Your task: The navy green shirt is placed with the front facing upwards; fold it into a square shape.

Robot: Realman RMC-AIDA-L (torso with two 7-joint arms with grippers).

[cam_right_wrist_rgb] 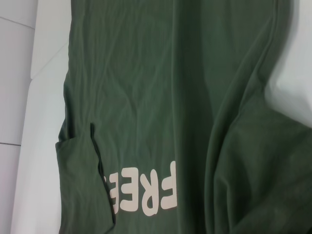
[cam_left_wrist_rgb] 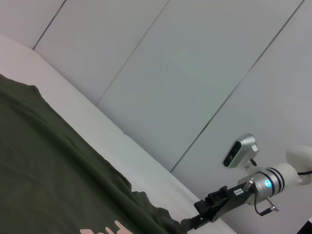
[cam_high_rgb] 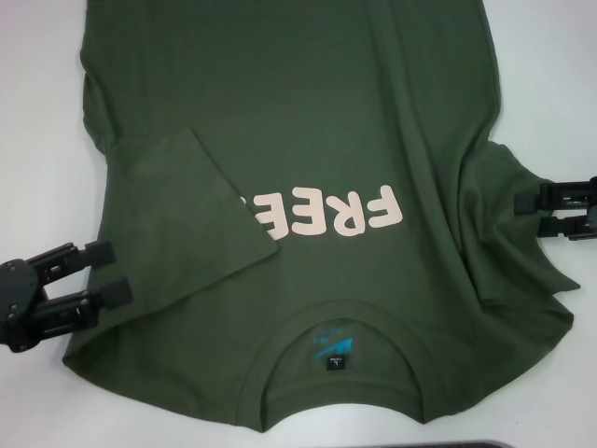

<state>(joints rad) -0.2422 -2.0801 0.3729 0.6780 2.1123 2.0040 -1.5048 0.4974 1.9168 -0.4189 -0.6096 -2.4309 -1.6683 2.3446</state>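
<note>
The navy green shirt lies front up on the white table, its collar and teal neck label nearest me. Its left sleeve is folded inward and hides the end of the pink lettering. My left gripper is open, its fingertips over the folded sleeve just inside the shirt's left edge. At the bunched right sleeve, my right gripper has its fingers apart, tips against the cloth. The left wrist view shows the shirt and the right gripper at its edge. The right wrist view looks down on the shirt.
Bare white table borders the shirt on both sides. A dark strip runs along the near table edge at the lower right. Grey wall panels stand behind the table.
</note>
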